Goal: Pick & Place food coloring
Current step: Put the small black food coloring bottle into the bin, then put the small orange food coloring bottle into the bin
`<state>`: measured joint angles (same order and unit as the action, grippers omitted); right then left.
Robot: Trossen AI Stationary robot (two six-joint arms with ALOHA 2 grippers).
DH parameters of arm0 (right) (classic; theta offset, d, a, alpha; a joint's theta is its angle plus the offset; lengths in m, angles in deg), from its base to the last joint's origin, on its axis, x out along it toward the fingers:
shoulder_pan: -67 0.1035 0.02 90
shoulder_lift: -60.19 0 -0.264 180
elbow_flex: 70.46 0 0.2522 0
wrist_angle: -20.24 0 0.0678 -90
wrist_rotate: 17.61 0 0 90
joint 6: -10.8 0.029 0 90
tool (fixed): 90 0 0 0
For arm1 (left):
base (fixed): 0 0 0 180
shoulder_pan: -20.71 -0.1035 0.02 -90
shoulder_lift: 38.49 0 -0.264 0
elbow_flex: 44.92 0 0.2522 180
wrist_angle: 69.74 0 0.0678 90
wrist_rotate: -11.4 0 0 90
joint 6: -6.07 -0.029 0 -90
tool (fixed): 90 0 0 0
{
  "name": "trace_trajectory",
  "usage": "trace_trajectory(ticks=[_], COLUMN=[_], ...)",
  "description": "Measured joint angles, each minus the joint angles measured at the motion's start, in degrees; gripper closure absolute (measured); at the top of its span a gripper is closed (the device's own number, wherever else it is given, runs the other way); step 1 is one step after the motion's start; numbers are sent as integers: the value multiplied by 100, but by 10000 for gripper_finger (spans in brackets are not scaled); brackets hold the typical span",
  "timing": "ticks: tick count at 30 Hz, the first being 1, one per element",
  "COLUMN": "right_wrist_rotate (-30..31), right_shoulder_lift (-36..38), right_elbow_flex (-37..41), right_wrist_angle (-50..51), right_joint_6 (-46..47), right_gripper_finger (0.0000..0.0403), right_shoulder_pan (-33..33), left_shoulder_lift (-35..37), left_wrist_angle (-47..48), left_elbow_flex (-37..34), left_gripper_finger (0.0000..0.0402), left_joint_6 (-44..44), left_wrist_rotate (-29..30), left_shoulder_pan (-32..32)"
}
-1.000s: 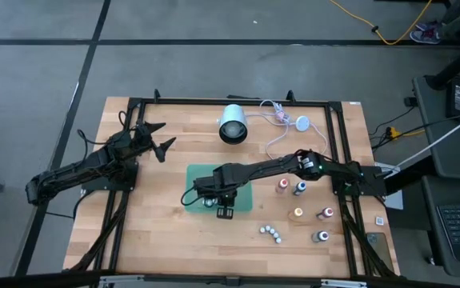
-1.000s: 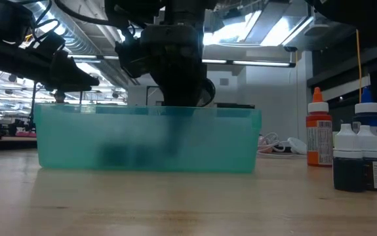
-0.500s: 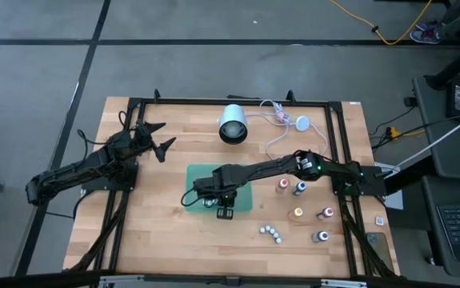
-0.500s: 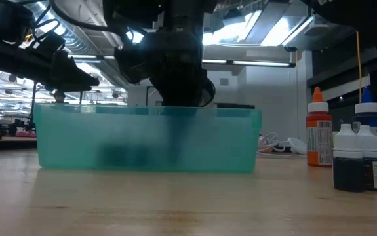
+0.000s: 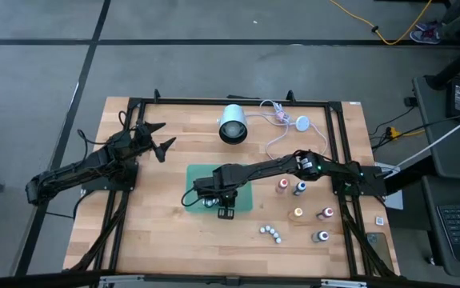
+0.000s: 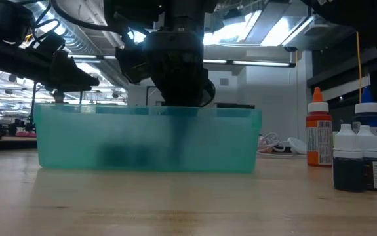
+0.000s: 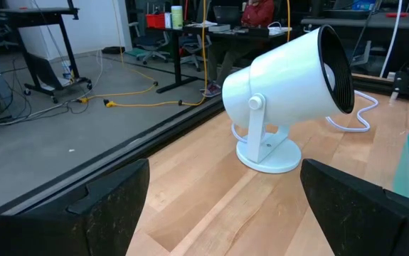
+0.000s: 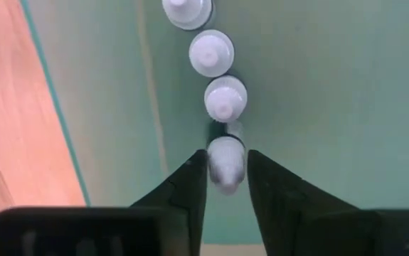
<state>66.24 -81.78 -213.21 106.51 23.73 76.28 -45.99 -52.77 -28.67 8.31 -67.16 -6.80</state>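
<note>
- The right gripper (image 8: pixel 225 165) reaches down into the teal tray (image 5: pixel 246 202) near the middle of the bench, its two dark fingers (image 8: pixel 188 186) set close on either side of a small white-capped bottle (image 8: pixel 225 158) of food coloring; whether they press it or have just let go cannot be told.
- That bottle is the last in a row of four white-capped bottles (image 8: pixel 210 54) standing inside the tray, seen from above in the right wrist view.
- In the low view the right gripper's dark bulk (image 6: pixel 175 62) dips behind the translucent tray wall (image 6: pixel 149 139), with dim dark shapes showing through it.
- A second row of white-capped bottles (image 5: pixel 271 234) stands on the bare wood, between the tray and the bench's near right corner.
- Five more bottles stand near the right edge: a red one (image 5: pixel 282 186) just beside a blue one (image 5: pixel 300 189), an orange one (image 5: pixel 298 213), a dark red one (image 5: pixel 326 214) and a dark grey one (image 5: pixel 322 236) nearest the front edge.
- The left gripper (image 5: pixel 156 138) waits above the left part of the bench, fingers spread wide with nothing between them.
- A white lamp (image 7: pixel 289 85) lies toward the far edge, its white cable (image 5: pixel 282 120) looping beside it.
</note>
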Motion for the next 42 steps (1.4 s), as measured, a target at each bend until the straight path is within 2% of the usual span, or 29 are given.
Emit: trace_trajectory(ticks=[8,12,23,26,34,38,42], right_wrist_rotate=[11,314,354,358,868,946,1003], right_shoulder_lift=[0,3,31,173,726,955,1383], right_elbow_flex=[0,0,-601,-551,-545,-198,615], right_wrist_angle=[0,0,355,476,594,481,212], right_joint_6=[4,9,92,213,556,800,1200], right_gripper_finger=[227,208,192,192,189,167,139], right_shoulder_pan=[0,1,-13,-7,296,550,904], left_shoulder_lift=[0,1,0,0,2,2,0], left_wrist_angle=[0,0,0,0,0,0,0], left_elbow_flex=[-1,1,2,1,-1,1,-1], left_gripper_finger=[41,41,41,41,41,41,41], left_joint_6=[0,0,0,0,0,0,0], left_wrist_rotate=[0,0,0,0,2,0,0], left_shoulder_pan=[1,0,1,0,1,-1,-2])
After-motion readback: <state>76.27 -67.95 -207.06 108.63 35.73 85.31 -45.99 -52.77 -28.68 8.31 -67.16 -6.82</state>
